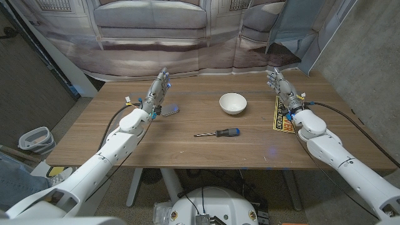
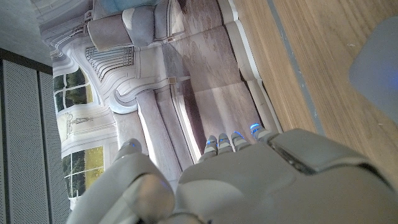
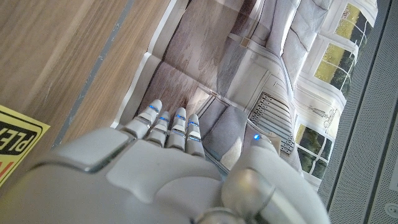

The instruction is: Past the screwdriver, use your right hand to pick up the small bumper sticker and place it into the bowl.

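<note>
Nearest the robot on the wooden table [image 1: 187, 150], a screwdriver [image 1: 219, 133] with a black and blue handle lies flat, its shaft pointing toward the robot's left. Just past it stands a white bowl [image 1: 232, 103], upright and holding nothing. At the right edge of the table the bumper sticker [image 1: 280, 117], yellow with a black border and red lettering, lies flat, partly covered by the right forearm; one corner of it shows in the right wrist view [image 3: 15, 146]. The right robot hand [image 1: 280, 87] stands just beyond the sticker, fingers extended and apart, gripping nothing. On the far left side the left robot hand [image 1: 158, 92] is raised the same way, fingers straight and holding nothing, with a small grey-blue object [image 1: 170, 110] lying just beside its wrist. Behind the table hangs a printed backdrop [image 1: 187, 37].
</note>
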Robot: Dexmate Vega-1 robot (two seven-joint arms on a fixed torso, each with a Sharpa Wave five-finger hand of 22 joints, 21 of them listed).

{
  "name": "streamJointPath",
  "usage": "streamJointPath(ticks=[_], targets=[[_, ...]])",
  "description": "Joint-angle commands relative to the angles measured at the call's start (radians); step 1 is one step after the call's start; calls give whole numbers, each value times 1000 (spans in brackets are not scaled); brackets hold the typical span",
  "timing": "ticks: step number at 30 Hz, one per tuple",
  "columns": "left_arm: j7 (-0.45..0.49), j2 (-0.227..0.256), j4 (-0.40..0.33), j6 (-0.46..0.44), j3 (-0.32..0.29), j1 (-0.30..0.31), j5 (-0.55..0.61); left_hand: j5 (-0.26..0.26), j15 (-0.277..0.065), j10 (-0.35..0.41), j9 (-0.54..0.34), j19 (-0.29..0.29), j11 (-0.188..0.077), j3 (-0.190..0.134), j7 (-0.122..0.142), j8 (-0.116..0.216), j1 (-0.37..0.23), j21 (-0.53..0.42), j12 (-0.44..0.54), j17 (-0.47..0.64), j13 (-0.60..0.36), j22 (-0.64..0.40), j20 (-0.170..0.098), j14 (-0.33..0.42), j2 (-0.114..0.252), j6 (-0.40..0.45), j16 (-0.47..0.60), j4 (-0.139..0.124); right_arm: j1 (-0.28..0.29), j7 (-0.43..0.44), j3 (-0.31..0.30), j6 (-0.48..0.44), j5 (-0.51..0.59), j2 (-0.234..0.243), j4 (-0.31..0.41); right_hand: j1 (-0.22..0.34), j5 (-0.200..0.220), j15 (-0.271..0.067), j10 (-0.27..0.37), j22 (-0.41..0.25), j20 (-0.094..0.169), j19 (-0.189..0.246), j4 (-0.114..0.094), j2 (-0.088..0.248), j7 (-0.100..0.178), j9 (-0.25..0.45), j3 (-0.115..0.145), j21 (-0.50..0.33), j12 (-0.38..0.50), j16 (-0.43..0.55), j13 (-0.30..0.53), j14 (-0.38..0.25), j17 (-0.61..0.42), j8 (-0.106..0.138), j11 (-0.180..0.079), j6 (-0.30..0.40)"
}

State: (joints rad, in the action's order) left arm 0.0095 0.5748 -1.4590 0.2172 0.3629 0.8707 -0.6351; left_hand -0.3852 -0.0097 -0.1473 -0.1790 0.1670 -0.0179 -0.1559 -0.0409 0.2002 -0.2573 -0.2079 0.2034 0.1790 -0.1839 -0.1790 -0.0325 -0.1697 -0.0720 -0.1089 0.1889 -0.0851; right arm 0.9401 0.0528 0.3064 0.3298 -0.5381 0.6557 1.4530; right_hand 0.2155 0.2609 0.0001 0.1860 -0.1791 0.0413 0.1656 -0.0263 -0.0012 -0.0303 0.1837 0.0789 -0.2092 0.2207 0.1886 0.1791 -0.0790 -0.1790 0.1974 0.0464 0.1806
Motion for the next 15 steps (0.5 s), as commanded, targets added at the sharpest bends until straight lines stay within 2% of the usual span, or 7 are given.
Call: streamJointPath(ticks=[1, 7, 15], targets=[[16, 10, -35, -11, -2, 15, 7, -6, 4, -2, -6, 32, -2, 5, 4, -2, -7, 2, 0, 4, -1, -4, -55, -33, 1, 0, 0, 3, 36, 4, -23, 32, 9, 23, 15, 11, 6, -4, 11, -3, 28, 14, 5, -4, 6, 3, 1, -6, 3, 7, 4, -11, -2, 6, -3, 13], [36, 24, -66, -27, -6, 28, 14, -6, 5, -1, -6, 33, -1, 6, 5, -1, -7, 2, 0, 4, -1, -4, -55, -32, 2, 3, 0, 3, 53, -6, -38, 41, 0, 37, 21, 19, 9, -12, 24, -3, 36, 31, 6, 17, 15, 4, 9, -10, 6, 9, 4, -25, -3, 9, -11, 24], [44, 27, -85, -31, -6, 41, 15, -6, 7, 3, -6, 30, -1, 7, 5, 0, -8, 2, 1, 4, -1, -4, -54, -29, 2, 5, 1, 3, 70, 2, -49, 48, 12, 51, 28, 21, 9, -11, 28, -3, 35, 35, 8, 19, 16, 4, 9, -9, 6, 9, 4, -30, -3, 9, -10, 28]])
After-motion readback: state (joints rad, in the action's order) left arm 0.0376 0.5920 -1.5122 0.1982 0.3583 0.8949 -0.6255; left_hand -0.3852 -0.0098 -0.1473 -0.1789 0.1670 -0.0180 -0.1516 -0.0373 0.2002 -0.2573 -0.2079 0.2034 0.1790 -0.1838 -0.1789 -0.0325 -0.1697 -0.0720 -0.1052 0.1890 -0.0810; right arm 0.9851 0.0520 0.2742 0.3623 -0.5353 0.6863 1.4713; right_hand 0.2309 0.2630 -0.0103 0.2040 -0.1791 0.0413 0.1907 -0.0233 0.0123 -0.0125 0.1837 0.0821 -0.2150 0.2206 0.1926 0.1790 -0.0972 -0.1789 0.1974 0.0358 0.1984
